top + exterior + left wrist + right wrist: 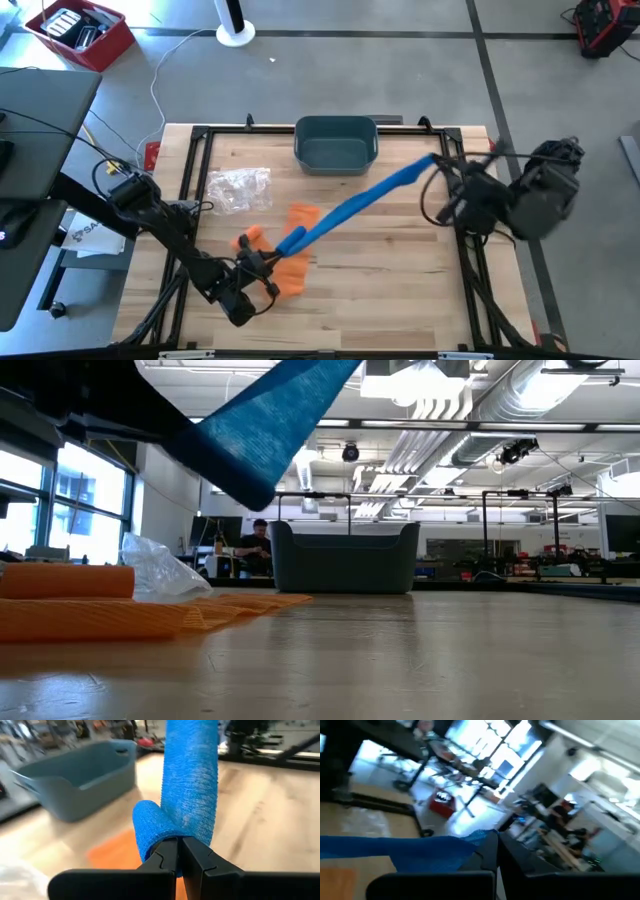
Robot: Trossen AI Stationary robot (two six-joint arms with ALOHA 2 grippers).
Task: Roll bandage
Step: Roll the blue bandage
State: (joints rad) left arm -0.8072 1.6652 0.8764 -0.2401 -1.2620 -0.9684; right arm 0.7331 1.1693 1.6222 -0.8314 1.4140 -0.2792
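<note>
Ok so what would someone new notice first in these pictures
The blue bandage stretched taut in the air between both shut grippers: the left gripper pinches its rolled end near the table's front, the right gripper its far end. Beneath lies an orange bandage, with a grey bin behind.

- We count one blue bandage (pixel 355 205), stretched in the air over the table.
- We count one orange bandage (pixel 296 245) lying on the wood.
- We see one clear plastic bag (pixel 238 188).
- We see one grey-blue bin (pixel 336 143).
- We count two arms, so two grippers: the left gripper (pixel 272 262) and the right gripper (pixel 437 163), one at each end of the blue strip.
- We see one table (pixel 400 290).
- We make out one red crate (pixel 80 35) on the floor.
- We see one person (pixel 255 548) in the room behind.
</note>
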